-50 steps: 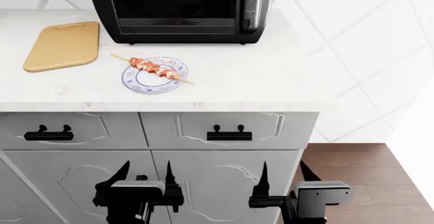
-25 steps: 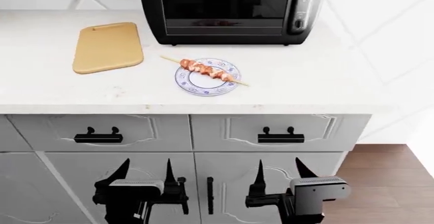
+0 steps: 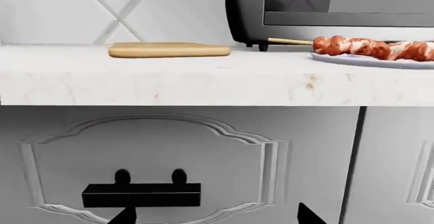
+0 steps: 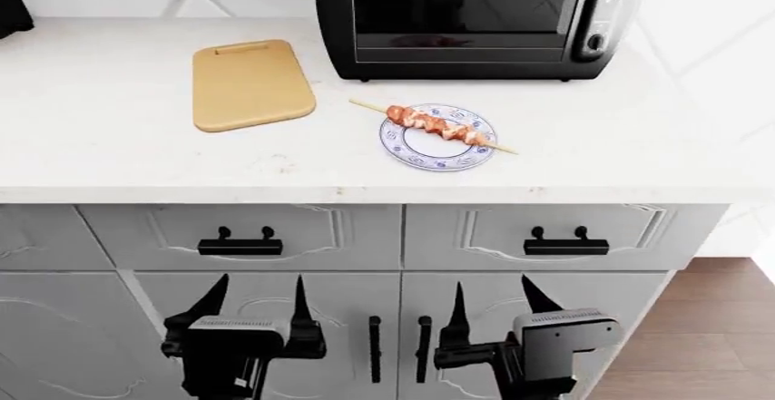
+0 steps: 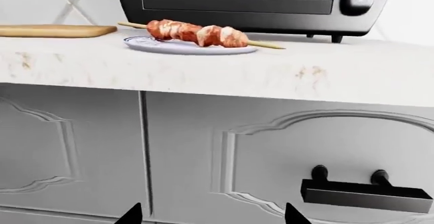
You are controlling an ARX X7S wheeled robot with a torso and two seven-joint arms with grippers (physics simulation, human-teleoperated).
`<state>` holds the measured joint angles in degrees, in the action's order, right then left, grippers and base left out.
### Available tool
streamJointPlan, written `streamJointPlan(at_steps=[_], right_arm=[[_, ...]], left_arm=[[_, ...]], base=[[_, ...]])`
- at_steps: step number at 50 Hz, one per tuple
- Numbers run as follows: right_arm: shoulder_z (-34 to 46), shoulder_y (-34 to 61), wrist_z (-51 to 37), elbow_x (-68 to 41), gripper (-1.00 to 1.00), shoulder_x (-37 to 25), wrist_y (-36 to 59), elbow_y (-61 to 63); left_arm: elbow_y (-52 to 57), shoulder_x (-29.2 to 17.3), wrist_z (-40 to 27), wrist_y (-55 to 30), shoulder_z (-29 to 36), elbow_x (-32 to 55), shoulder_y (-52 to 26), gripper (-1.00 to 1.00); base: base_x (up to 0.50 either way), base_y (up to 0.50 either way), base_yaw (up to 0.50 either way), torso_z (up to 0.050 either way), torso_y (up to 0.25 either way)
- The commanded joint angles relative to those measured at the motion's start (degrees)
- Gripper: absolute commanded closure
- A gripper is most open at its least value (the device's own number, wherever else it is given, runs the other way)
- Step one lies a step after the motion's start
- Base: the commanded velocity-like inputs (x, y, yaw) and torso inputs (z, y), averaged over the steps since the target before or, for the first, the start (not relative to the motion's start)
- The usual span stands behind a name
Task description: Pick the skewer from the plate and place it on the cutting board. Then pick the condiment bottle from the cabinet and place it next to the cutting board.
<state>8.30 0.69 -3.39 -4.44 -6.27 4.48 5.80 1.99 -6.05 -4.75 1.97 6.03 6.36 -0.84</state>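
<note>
The skewer (image 4: 434,125) lies across the plate (image 4: 412,151) on the counter, in front of the oven; it also shows in the right wrist view (image 5: 196,32) and the left wrist view (image 3: 369,48). The cutting board (image 4: 249,84) lies to the plate's left, seen edge-on in the left wrist view (image 3: 169,50). My left gripper (image 4: 257,297) and right gripper (image 4: 496,297) are both open and empty, low in front of the cabinet doors, well below the counter. The condiment bottle is out of view.
A black toaster oven (image 4: 473,19) stands at the back of the counter (image 4: 122,155). Below are two drawers with black handles (image 4: 240,245) (image 4: 565,245) and closed cabinet doors with vertical handles (image 4: 374,348). A dark object (image 4: 13,1) sits at the far left.
The view has shifted: the counter, board, plate and oven now appear further right in the head view. The grippers keep their low, open pose.
</note>
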Motion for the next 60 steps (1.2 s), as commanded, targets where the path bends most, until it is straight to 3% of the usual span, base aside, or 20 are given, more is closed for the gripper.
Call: streamJointPlan(at_steps=[1,6,13,16,24,29,31,40,60], right_arm=[[0.82,0.70,-0.38,0.71,-1.00,-2.75,4.28,5.87],[1.53,4.94,2.46,-0.62,-1.00,-7.53,22.99,17.12],[2.54,14.02,8.22,-2.36,-1.00,-14.81,42.29,32.29],[1.71,20.06,11.88,-6.10,-1.00,-16.94,53.90,38.48],[-6.24,43.23,19.67,-17.38,-1.00,-15.13,85.24,45.92],[-7.72,53.77,-1.11,-47.83,-1.00,-21.68,85.45,35.07],[-5.92,55.97,-4.49,-52.19,-1.00,-23.82,85.30,33.28],[-2.25,57.57,-5.16,-53.54,-1.00,-26.12,82.25,30.15],[-1.50,57.79,-7.28,-56.30,-1.00,-27.04,82.03,30.38]], left_arm=[[5.25,-3.63,1.53,-3.54,2.26,-0.97,-2.21,-1.00],[13.93,-9.06,7.34,-14.61,3.63,1.82,-6.23,-1.00],[23.11,-17.41,17.41,-33.14,2.95,11.10,-18.94,-1.00],[24.76,-19.66,20.80,-35.55,3.41,13.15,-22.75,-1.00],[26.90,-25.66,29.70,-44.75,4.20,19.68,-34.71,-1.00],[26.72,-27.96,31.59,-51.96,4.32,23.00,-39.60,-1.00],[24.95,-28.80,32.65,-54.05,4.55,23.51,-42.84,-1.00],[22.37,-30.03,33.71,-55.50,4.70,23.56,-46.40,-1.00],[23.90,-32.71,35.15,-54.22,4.28,23.78,-46.12,-1.00]], base=[[0.00,0.00,0.00,0.000,0.000],[0.00,0.00,0.00,0.000,0.000],[0.00,0.00,0.00,0.000,0.000],[0.00,0.00,0.00,0.000,0.000],[0.00,0.00,0.00,0.000,0.000],[0.00,0.00,0.00,0.000,0.000],[0.00,0.00,0.00,0.000,0.000],[0.03,0.01,0.00,0.000,0.000],[0.48,0.26,0.00,0.000,0.000]])
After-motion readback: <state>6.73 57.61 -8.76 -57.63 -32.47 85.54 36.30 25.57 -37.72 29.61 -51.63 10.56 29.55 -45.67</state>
